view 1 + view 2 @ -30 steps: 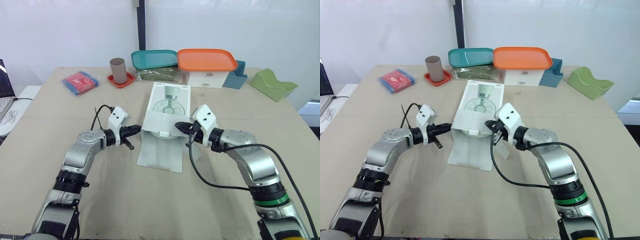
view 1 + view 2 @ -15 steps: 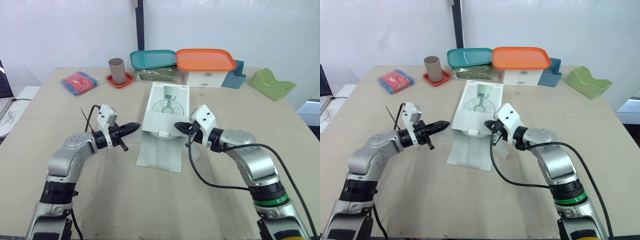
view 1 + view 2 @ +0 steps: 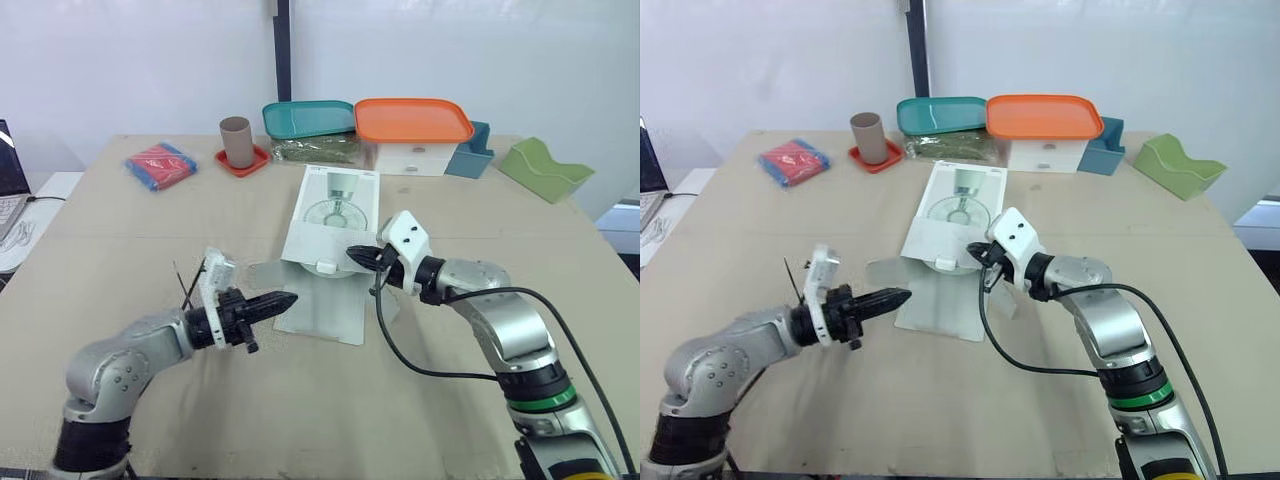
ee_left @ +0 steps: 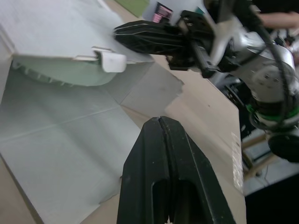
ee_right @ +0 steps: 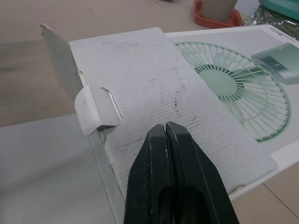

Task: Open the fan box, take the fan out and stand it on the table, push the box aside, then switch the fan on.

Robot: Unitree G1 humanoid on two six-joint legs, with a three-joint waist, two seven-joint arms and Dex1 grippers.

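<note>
One container is the main deal here: the white fan box (image 3: 338,205). It's lying flat mid-worktop with the fan picture facing up. Its near end is open. The long front flap (image 3: 322,305) is folded down flat onto the worktop (image 3: 320,410), and a small side flap (image 3: 262,272) sticks out on the left. In the left wrist view, something pale green with a ribbed edge sits inside the opening under the top panel. We take that for the fan (image 4: 51,73), so it's in the box.

Along the back edge we've got a white tub with an orange lid (image 3: 413,120). The lid is on, so we can't see in. A teal tray (image 3: 308,117) sits just beside it, with a bag of green stuff (image 3: 320,151) in front of the tray. There's also a blue bin (image 3: 472,152) and a light green holder (image 3: 545,168). A brown cup (image 3: 237,141) stands on a red saucer, and we can't tell what's in it. A red and blue packet (image 3: 160,165) lies further left.

The right tool (image 3: 353,254) is pinched closed on nothing. Its tip is at the box's top front edge, just beside the tuck tab (image 3: 326,267), and we can't tell if it touches the cardboard. The left tool (image 3: 289,298) is closed and empty too. It's low over the worktop just left of the front flap, pointing at it, apart from the box.

The worktop is plain tan, with a white wall (image 3: 140,60) behind.
</note>
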